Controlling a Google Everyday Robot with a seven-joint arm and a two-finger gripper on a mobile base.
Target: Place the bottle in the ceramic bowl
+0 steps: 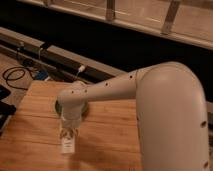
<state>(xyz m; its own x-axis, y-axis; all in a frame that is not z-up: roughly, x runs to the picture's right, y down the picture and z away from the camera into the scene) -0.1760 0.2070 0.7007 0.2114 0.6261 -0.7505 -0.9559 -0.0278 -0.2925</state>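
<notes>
The pale bottle (66,143) is held in my gripper above the near left of the wooden table (110,135), its length pointing toward me, with a label faintly showing. My gripper (68,131) points down right over the bottle's far end and hides that part. The green ceramic bowl (57,107) sits just behind the gripper. My wrist covers most of it, so only its dark rim shows. The bottle is outside the bowl, just in front of it.
My large white arm (165,110) reaches in from the right and covers the table's right side. Black cables (15,75) lie on the floor to the left of the table. A dark rail and wall (100,55) run behind the table's far edge.
</notes>
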